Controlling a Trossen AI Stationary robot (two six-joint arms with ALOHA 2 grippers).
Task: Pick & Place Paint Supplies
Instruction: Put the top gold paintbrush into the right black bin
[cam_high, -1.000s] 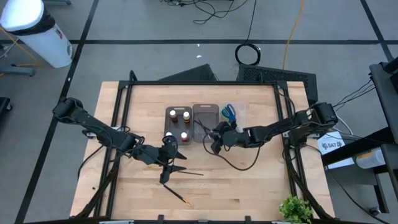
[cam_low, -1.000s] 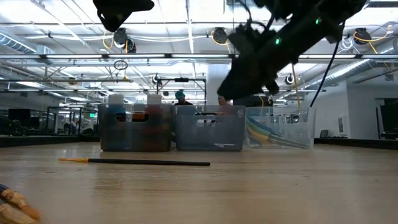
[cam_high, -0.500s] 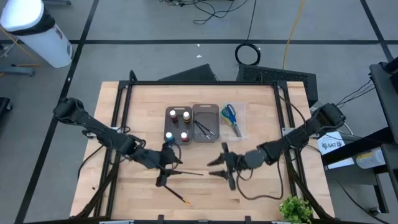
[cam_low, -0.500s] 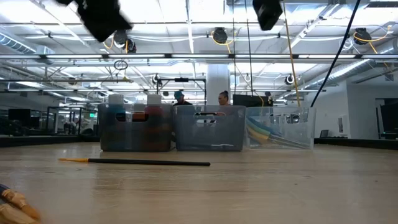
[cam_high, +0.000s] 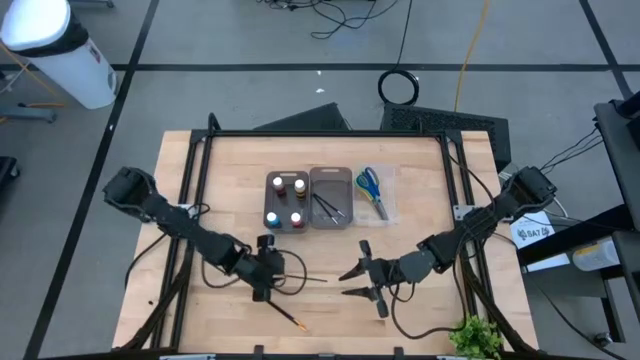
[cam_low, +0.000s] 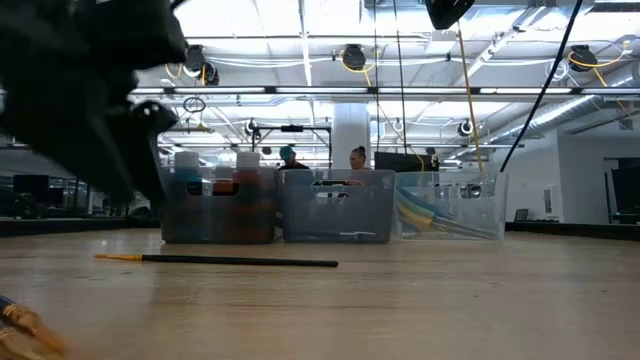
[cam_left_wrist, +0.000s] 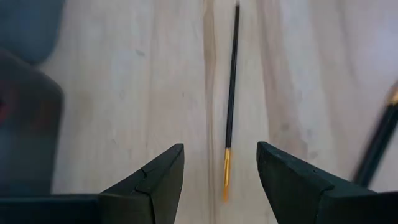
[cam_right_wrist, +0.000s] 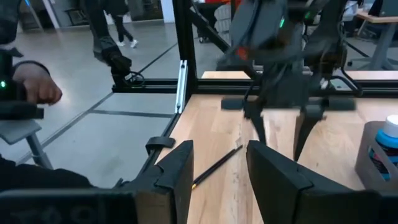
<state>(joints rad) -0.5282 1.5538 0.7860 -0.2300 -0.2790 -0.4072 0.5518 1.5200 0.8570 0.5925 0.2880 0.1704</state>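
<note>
A thin dark-handled brush (cam_high: 300, 279) with a yellow tip lies flat on the wooden table (cam_high: 220, 170), toward the front and left of the middle; the low view shows it lying level across the boards (cam_low: 230, 261), and the left wrist view looks down its length (cam_left_wrist: 231, 93). A second brush (cam_high: 284, 313) lies slantwise just nearer the table's front edge, its handle end close to the first. The left gripper (cam_high: 262, 283) sits low over the yellow end of the first brush, its two fingers spread apart with the brush tip between them in the wrist view (cam_left_wrist: 221, 168), and it holds nothing. The right gripper (cam_high: 360, 282) hangs over bare wood to the right of the brush (cam_right_wrist: 217, 168), well apart from it, its fingers parted and empty, pointed toward the left arm. Farther back, three trays stand side by side in a row: the left grey tray (cam_high: 270, 203) holds four small paint bottles (cam_high: 285, 200), the middle grey tray (cam_high: 330, 175) holds a few more thin brushes (cam_high: 328, 208), and the clear tray (cam_high: 390, 205) on the right holds scissors (cam_high: 368, 185) with blue and yellow handles showing. In the low view people stand far off in the room behind the trays.
</note>
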